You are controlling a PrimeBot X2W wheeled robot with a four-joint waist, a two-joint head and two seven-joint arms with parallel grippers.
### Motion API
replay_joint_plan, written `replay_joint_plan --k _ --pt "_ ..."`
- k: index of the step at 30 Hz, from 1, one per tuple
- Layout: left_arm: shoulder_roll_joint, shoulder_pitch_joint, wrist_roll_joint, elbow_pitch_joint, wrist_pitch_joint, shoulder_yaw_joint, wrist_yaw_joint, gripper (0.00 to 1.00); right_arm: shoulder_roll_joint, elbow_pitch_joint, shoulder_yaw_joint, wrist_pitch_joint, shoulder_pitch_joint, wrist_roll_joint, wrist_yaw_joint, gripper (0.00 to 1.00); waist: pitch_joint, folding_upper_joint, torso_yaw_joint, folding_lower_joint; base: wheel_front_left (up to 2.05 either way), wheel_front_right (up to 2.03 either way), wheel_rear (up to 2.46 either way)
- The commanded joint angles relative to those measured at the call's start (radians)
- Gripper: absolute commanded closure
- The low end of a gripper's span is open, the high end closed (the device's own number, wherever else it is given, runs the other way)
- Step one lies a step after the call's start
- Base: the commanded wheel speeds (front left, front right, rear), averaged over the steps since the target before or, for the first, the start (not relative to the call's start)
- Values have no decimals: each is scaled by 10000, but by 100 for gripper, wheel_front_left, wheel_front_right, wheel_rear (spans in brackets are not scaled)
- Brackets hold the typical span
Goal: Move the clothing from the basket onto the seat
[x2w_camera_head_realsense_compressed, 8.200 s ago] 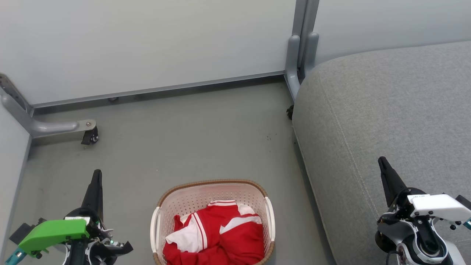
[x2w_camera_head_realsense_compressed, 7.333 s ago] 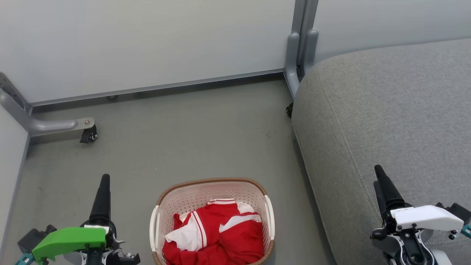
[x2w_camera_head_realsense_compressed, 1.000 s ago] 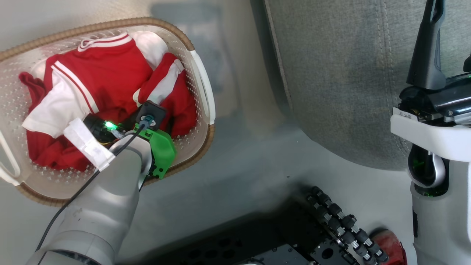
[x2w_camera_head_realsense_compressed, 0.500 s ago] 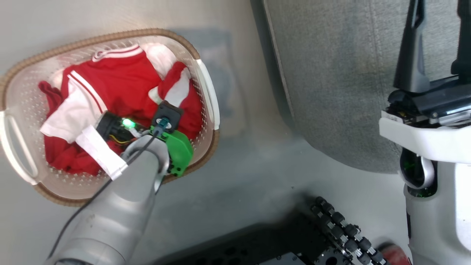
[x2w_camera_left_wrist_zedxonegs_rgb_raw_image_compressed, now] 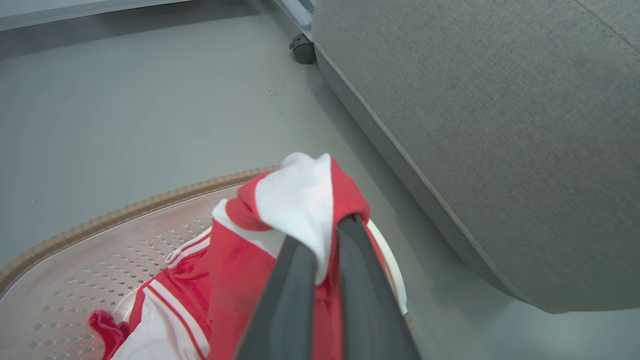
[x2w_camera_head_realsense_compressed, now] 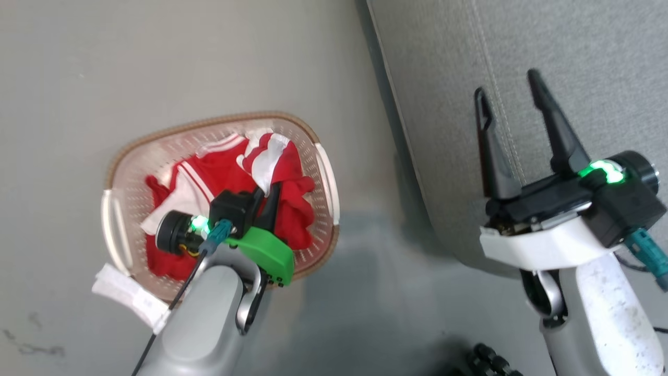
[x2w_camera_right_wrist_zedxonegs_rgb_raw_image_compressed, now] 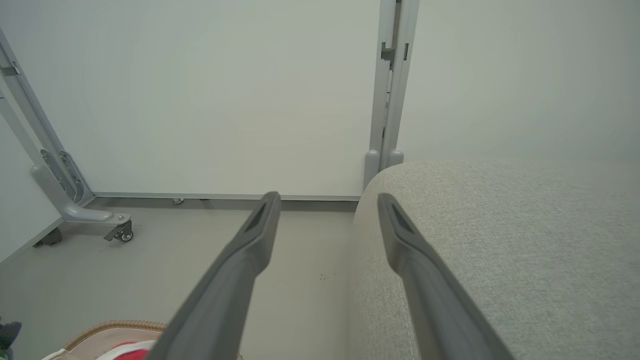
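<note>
My left tool [x2w_camera_left_wrist_zedxonegs_rgb_raw_image_compressed: 325,235] now pinches a fold of the clothing [x2w_camera_head_realsense_compressed: 209,177], raised near the seat-side rim of the basket [x2w_camera_head_realsense_compressed: 209,121], where moments ago it sat low in the heap. The rest lies inside. My right tool [x2w_camera_head_realsense_compressed: 506,83] hangs spread over the edge of the seat [x2w_camera_head_realsense_compressed: 574,52]. Carry-over comes next, I judge.

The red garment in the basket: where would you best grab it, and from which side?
Grip the bunched red-and-white fold of the clothing that stands above the basket rim, coming from above: it is raised, loose and thin enough to pinch. The left gripper is shut on exactly that fold.
</note>
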Motion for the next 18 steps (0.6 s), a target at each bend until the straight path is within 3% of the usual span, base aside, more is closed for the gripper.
replay_joint_plan --k 1,9,18 --pt "16 408 -123 -290 -8 109 35 100 -81 138 86 -31 329 -43 -3 0 -1682 0 906 0 0 0 0" --pt "18 1729 14 -2219 -8 1031 164 100 -133 753 419 -31 1110 -108 -3 0 -3181 0 1145 0 0 0 0" --pt "22 2592 474 -4126 -7 1642 -35 100 -169 1100 715 -30 1942 -138 -3 0 -4334 0 1113 0 0 0 0"
